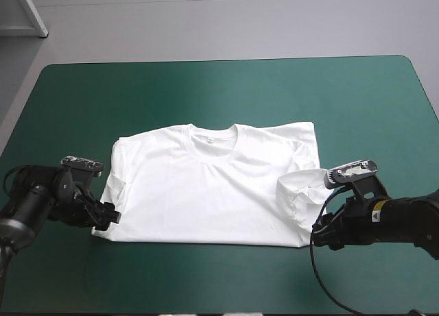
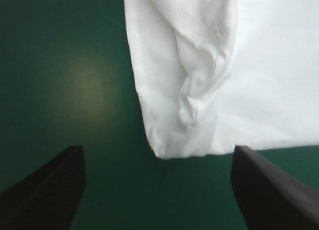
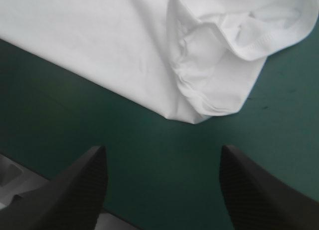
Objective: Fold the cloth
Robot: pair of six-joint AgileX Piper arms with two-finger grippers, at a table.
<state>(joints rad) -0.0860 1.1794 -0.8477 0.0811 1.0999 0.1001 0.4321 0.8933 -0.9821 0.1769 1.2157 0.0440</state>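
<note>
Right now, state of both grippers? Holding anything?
Left gripper: jaws open, holding nothing; T-shirt corner just ahead.
Right gripper: jaws open, holding nothing.

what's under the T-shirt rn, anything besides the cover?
Only the teal-green cover shows, all round the T-shirt, which lies spread flat on it. What is directly beneath the fabric is covered and cannot be seen.

T-shirt [image 1: 206,192] flat mid-frame on teal-green cover [image 1: 206,90], collar toward frame top. Left gripper [image 1: 110,215] at its lower-left corner, right gripper [image 1: 321,227] at lower-right corner.
</note>
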